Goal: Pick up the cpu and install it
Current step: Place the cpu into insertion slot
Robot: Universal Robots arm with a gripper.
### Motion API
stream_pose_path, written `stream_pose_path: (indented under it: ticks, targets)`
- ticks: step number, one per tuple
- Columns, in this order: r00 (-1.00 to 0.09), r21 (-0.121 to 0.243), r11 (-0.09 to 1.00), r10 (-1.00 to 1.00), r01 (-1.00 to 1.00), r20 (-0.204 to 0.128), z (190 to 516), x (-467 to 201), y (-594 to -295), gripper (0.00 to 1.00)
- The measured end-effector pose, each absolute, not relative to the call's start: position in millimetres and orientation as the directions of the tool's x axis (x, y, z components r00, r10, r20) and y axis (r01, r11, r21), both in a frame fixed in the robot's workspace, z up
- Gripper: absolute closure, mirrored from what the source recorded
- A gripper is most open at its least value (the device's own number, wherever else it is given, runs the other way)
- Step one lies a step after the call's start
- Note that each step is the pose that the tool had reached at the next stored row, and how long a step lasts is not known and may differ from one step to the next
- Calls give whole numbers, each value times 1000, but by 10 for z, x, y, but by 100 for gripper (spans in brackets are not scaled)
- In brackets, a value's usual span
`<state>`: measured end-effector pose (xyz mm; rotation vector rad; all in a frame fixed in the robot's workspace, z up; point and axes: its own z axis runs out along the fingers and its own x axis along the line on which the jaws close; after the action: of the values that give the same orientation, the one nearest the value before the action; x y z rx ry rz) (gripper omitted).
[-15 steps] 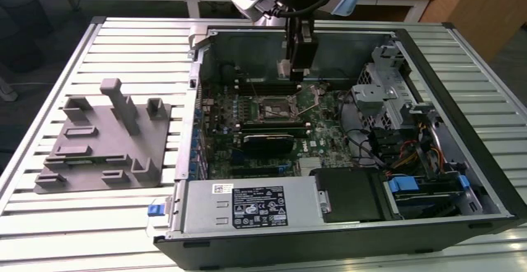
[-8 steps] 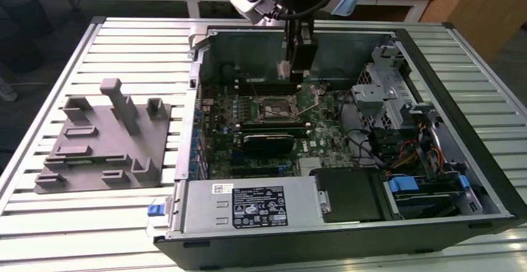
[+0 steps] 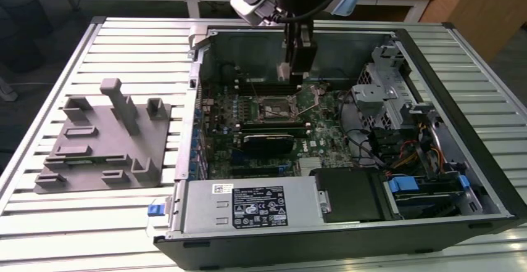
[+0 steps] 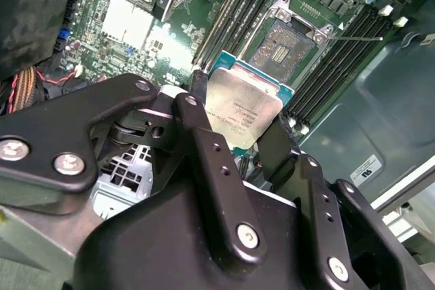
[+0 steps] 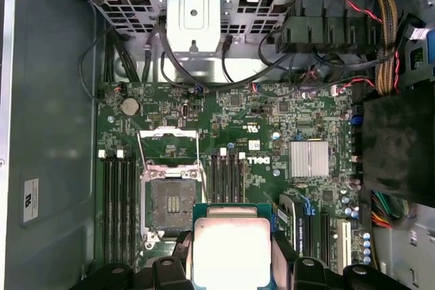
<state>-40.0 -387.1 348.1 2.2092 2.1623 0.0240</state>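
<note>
My jaws grip the cpu (image 5: 231,252) near the open socket (image 5: 170,202). Best held level, square to the socket frame.

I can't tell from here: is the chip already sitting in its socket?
No, the gripper holds the chip, and the socket lies open and empty.

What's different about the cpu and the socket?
The cpu has a smooth silvery top; the socket is dark inside with a metal frame. The cpu is held in the gripper above the board; the socket sits on the board, open and empty. Both are square.
</note>
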Motion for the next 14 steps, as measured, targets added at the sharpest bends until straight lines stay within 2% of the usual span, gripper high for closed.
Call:
stream_pose_path:
  ticks: [14]
  targets:
    - [22, 47, -21, 999, 999, -24, 3416, -400, -3870, 46]
